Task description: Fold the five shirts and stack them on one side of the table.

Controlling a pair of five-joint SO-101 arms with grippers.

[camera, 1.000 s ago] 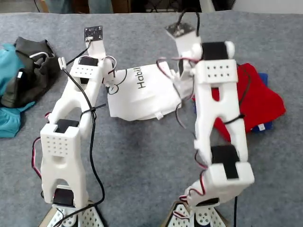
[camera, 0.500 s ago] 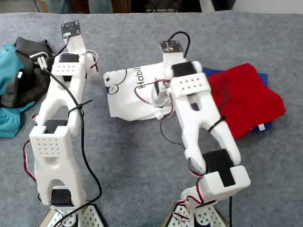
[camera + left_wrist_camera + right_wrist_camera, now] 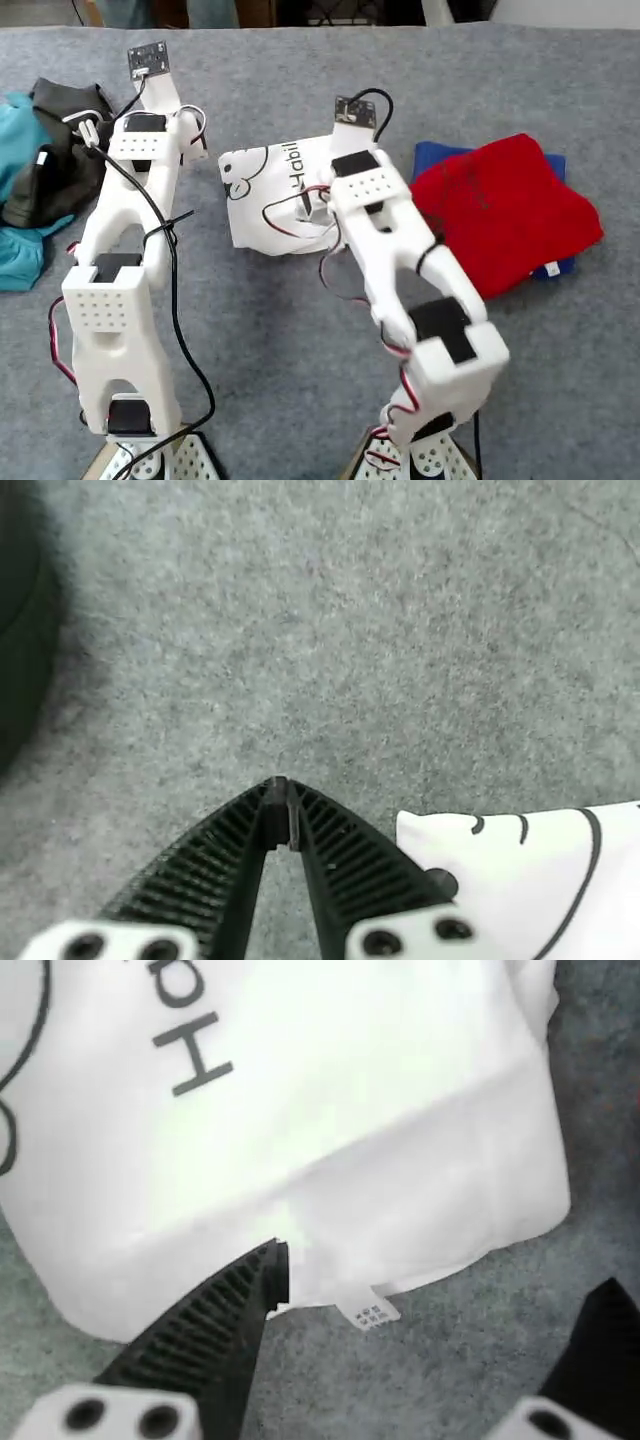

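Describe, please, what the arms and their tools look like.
Both the left arm and right arm are blocky white plastic with black motors at the joints and grids of holes. A black cable trails along the left; red and white wires loop at the right. The left tool and right tool have black ribbed fingers.

Black lettering point(image 3: 297, 167) is printed across the folded white shirt point(image 3: 255, 215).

white blocky arms point(image 3: 115, 320), black ribbed jaws, black and red cables point(image 3: 178, 300).
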